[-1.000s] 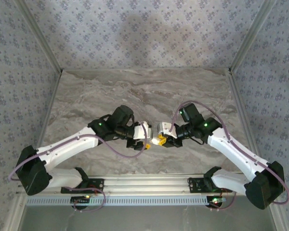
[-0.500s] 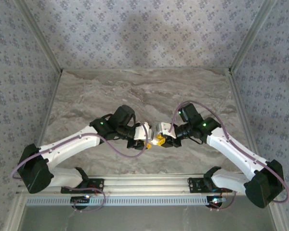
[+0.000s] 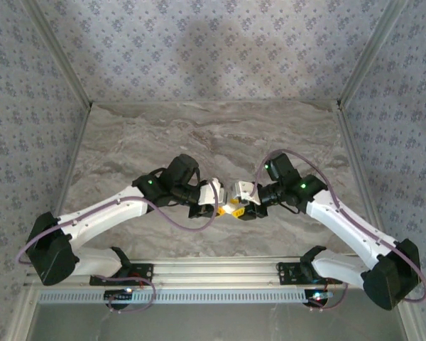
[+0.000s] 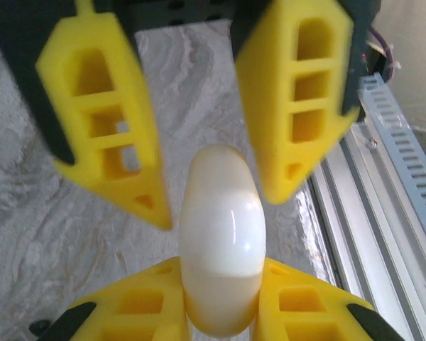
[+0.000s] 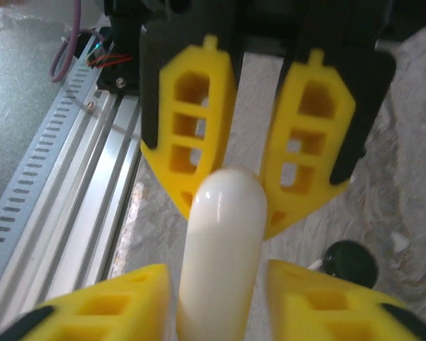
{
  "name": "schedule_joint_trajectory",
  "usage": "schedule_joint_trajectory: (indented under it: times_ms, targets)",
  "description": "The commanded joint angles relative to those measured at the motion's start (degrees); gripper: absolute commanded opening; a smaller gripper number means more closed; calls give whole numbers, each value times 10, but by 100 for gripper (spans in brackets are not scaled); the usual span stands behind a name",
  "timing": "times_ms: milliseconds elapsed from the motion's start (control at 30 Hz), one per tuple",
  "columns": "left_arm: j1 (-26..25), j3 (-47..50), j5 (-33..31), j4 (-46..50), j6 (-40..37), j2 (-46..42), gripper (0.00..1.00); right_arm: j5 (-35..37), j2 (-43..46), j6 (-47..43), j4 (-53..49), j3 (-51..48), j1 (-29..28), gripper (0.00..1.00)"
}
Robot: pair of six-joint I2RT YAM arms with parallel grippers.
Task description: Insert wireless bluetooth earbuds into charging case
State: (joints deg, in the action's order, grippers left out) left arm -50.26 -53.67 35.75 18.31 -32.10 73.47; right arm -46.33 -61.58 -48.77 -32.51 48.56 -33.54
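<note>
The charging case (image 4: 224, 234) is a glossy white pebble held above the marble table, where both grippers meet near the front middle. My left gripper (image 4: 224, 284) is shut on it, with both yellow fingers pressed against its sides. My right gripper (image 5: 216, 277) faces it from the other side and stands open, with a gap on each side between its fingers and the charging case (image 5: 224, 249). From above, the left gripper (image 3: 224, 208) and right gripper (image 3: 236, 207) almost touch tip to tip. The earbuds are out of view.
From above, no object shows on the marble below and to the right of the grippers. The aluminium rail (image 3: 213, 270) runs along the table's near edge, in front of the grippers. Patterned walls (image 3: 213, 50) enclose the table.
My left gripper has closed onto the charging case. My right gripper, which had been shut on it, has opened. Both arms stay almost in place.
</note>
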Motion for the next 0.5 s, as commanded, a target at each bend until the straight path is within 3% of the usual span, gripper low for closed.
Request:
schedule_joint_trajectory:
  times_ms: [0, 300, 467]
  targets:
    - [7, 36, 41, -92, 56, -15, 17, -35, 49, 41, 70, -39, 27, 49]
    - [10, 117, 51, -283, 152, -31, 16, -113, 184, 224, 317, -184, 103, 56]
    - [10, 130, 56, -332, 176, -22, 16, -131, 172, 249, 325, -185, 104, 58]
